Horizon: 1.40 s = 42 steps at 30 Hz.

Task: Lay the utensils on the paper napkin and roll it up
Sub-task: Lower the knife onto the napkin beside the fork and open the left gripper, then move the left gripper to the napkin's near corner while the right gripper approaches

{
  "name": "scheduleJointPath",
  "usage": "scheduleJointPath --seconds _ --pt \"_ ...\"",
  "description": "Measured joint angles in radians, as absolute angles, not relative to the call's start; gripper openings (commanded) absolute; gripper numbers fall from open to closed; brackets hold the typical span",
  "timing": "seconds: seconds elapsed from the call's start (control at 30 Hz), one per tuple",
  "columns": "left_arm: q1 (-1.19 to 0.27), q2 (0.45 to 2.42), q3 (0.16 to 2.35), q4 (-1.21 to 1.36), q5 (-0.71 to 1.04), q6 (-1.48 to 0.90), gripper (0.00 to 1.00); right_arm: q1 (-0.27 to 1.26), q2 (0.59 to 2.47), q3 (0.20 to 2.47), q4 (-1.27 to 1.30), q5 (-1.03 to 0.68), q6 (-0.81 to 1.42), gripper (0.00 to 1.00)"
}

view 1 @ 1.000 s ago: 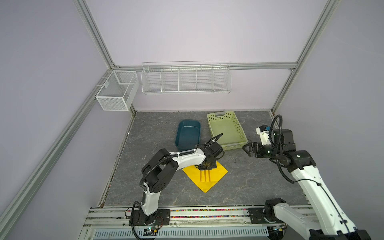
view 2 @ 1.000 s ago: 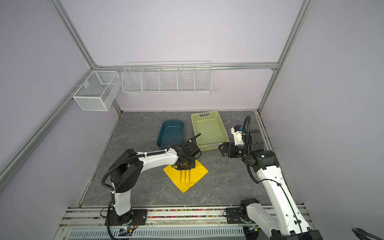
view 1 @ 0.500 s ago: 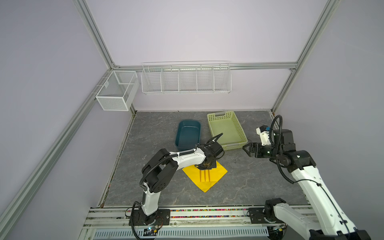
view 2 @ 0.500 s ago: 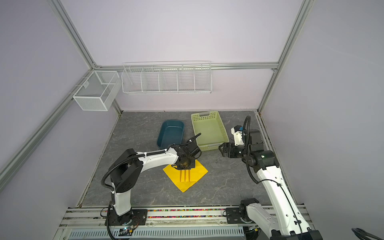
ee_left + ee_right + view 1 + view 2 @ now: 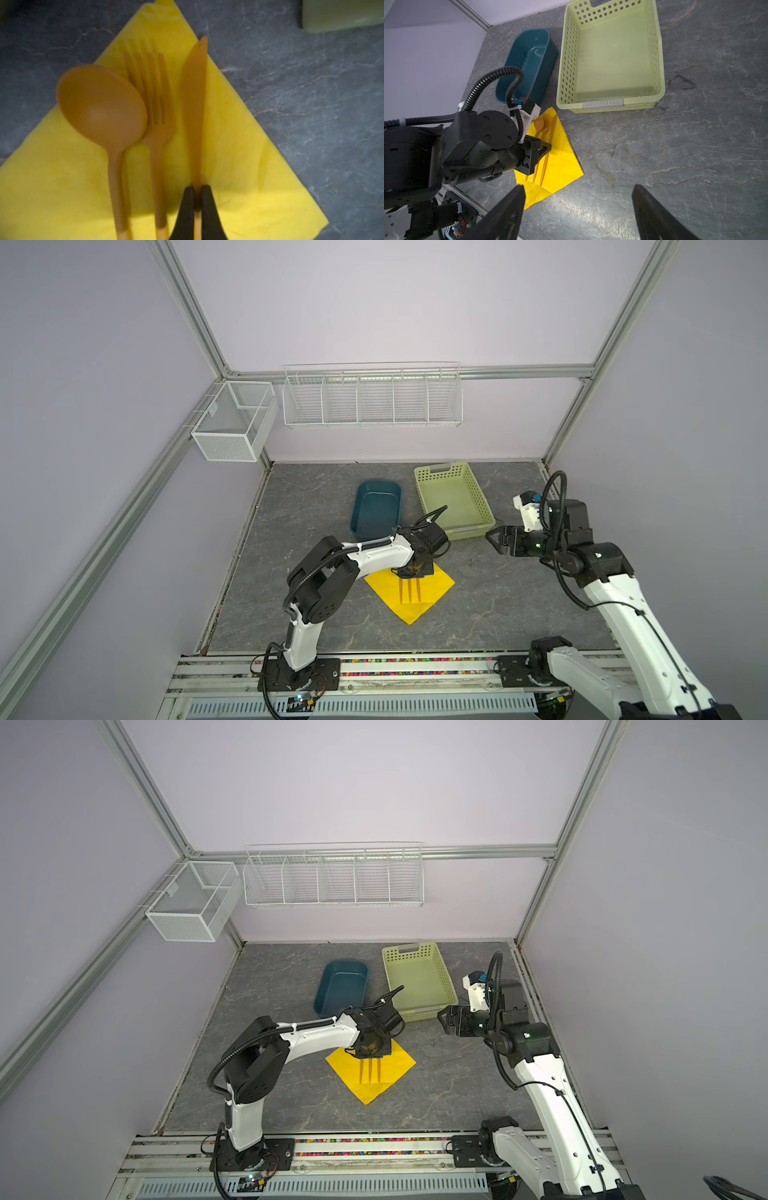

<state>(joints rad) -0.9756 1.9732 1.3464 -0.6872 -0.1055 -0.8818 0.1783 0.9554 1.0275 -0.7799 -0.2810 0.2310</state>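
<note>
The yellow paper napkin (image 5: pixel 434 593) (image 5: pixel 395 1067) lies flat on the grey table, one corner pointing to the front. Three orange utensils rest side by side on it: a spoon (image 5: pixel 99 101), a fork (image 5: pixel 154 104) and a knife (image 5: pixel 195 93). Their handles (image 5: pixel 409 591) point to the front. My left gripper (image 5: pixel 197 188) (image 5: pixel 415 570) is shut on the knife's handle, low over the napkin; the knife's tip reaches the napkin's edge. My right gripper (image 5: pixel 577 199) (image 5: pixel 492 537) hangs open and empty, right of the napkin by the basket's front corner.
A pale green perforated basket (image 5: pixel 480 497) and a dark blue tub (image 5: pixel 376 510) stand just behind the napkin, both empty. Two white wire baskets (image 5: pixel 372 396) (image 5: pixel 232 423) hang on the back walls. A rail (image 5: pixel 395 662) runs along the table's front edge.
</note>
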Motion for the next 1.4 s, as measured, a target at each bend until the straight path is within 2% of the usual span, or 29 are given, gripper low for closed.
scheduleJointPath --seconds 0.6,1.0,1.4 --pt "-0.976 1.973 1.351 -0.714 -0.127 -0.883 0.19 0.178 0.944 1.021 -0.780 -0.281 0.231 0.84" --pt "-0.976 1.904 1.356 -0.746 -0.138 -0.883 0.21 0.178 0.941 1.021 -0.780 -0.279 0.231 0.84" --pt "-0.958 1.667 1.299 -0.737 -0.175 -0.874 0.18 0.179 0.943 0.984 -0.781 -0.297 0.244 0.81"
